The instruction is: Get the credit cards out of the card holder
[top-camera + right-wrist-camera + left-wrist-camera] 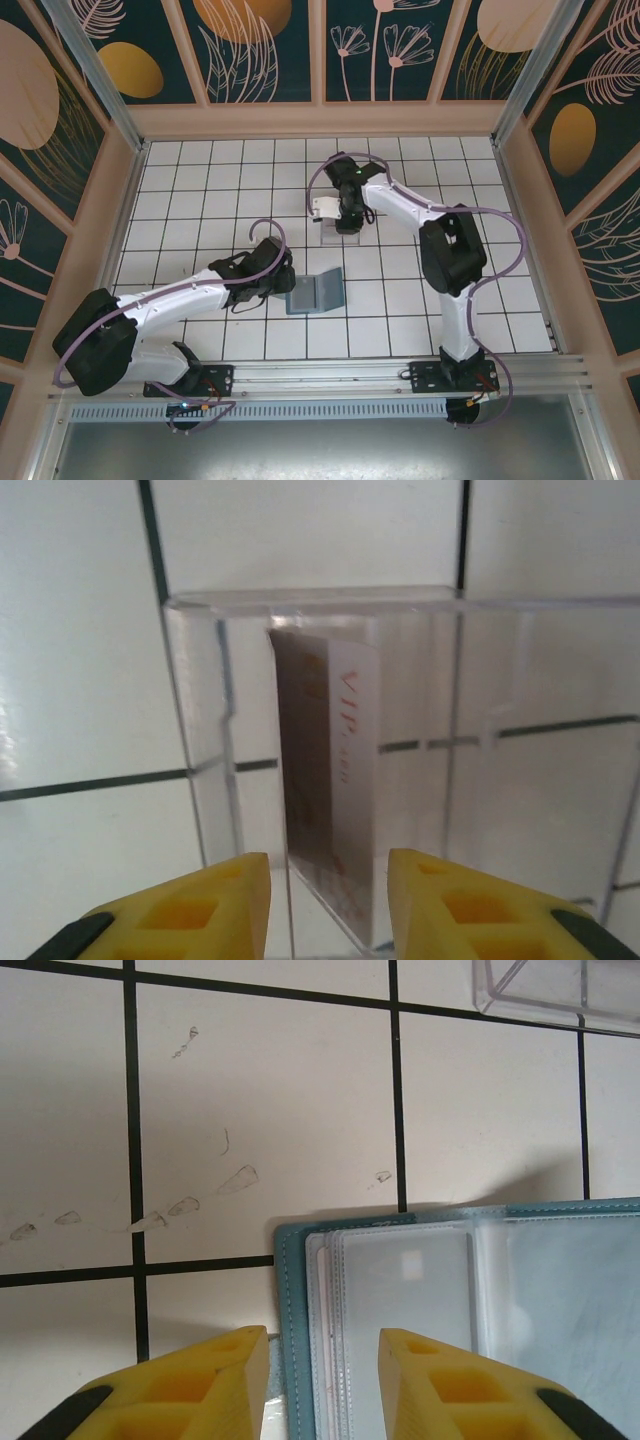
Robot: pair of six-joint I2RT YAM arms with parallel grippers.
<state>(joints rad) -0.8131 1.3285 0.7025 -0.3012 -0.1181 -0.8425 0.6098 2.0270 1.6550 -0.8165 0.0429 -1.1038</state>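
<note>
While right gripper [328,885] is straddling the VIP card [330,770] upright in the clear tray [195,700], grip unclear, half-open left gripper [322,1370] is hovering nearer, over the left edge of the open card holder [470,1310].

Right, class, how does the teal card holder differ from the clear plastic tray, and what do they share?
The card holder has an opaque teal cover; the tray is see-through, with tile lines showing through it. The card holder lies open; the tray has upright walls. The card holder shows clear sleeves; the tray has a pale card standing on edge inside. Both rest on the white tiled table.
</note>
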